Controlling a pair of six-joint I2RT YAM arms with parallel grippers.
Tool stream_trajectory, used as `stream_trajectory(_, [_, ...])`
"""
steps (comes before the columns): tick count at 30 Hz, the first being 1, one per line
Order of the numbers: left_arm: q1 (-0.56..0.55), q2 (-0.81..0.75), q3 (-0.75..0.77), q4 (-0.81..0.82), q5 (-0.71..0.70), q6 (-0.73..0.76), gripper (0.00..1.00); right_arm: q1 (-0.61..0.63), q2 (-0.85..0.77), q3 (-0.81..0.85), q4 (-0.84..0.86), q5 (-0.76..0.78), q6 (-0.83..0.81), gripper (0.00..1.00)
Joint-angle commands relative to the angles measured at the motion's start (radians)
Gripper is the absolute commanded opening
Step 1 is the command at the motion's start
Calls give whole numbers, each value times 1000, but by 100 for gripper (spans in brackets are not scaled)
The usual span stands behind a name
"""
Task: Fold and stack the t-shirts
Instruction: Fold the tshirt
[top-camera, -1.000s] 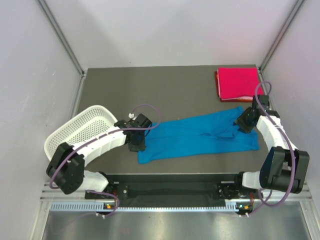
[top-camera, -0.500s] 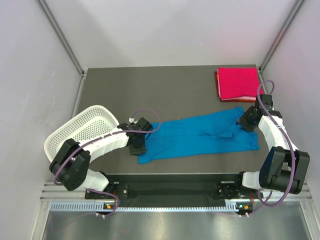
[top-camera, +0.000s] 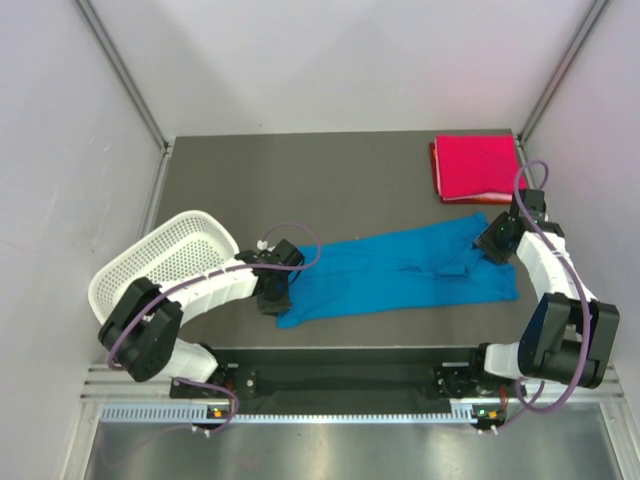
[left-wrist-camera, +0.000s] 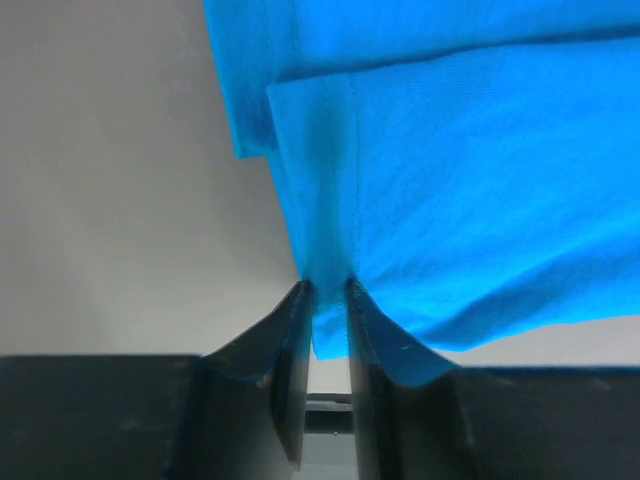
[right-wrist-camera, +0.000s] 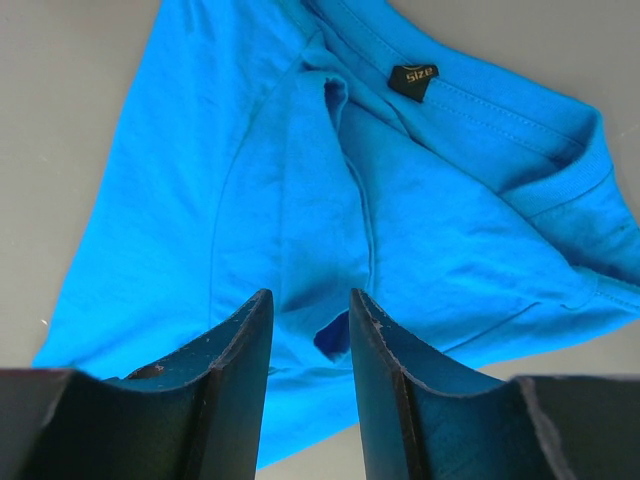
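A bright blue t-shirt (top-camera: 400, 270) lies stretched out left to right across the near half of the table. My left gripper (top-camera: 275, 293) is at its left end. In the left wrist view the shirt's hem (left-wrist-camera: 330, 200) runs down between the jaws, and the left gripper (left-wrist-camera: 327, 292) is closing on it. My right gripper (top-camera: 494, 240) is at the shirt's right end, near the collar and size tag (right-wrist-camera: 412, 78). A raised ridge of blue cloth (right-wrist-camera: 310, 230) runs below the right gripper (right-wrist-camera: 310, 300), which is part open above it. A pink-red t-shirt (top-camera: 477, 167) lies folded at the far right corner.
A white mesh basket (top-camera: 165, 255) stands tilted at the table's left edge, behind my left arm. Grey walls with metal posts close in the table on three sides. The dark tabletop (top-camera: 300, 180) shows bare behind the blue shirt.
My left gripper has slid a little nearer along the shirt's left end, and its jaws have narrowed onto the hem. The right gripper has barely moved.
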Motion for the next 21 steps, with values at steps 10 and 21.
stream_trajectory(10, [-22,-54,74,-151,-25,-36,0,-29,-4,-7,15,18,-23,37])
stream_trajectory(21, [-65,14,22,-112,-29,-77,0,-74,65,-12,13,37,-53,36])
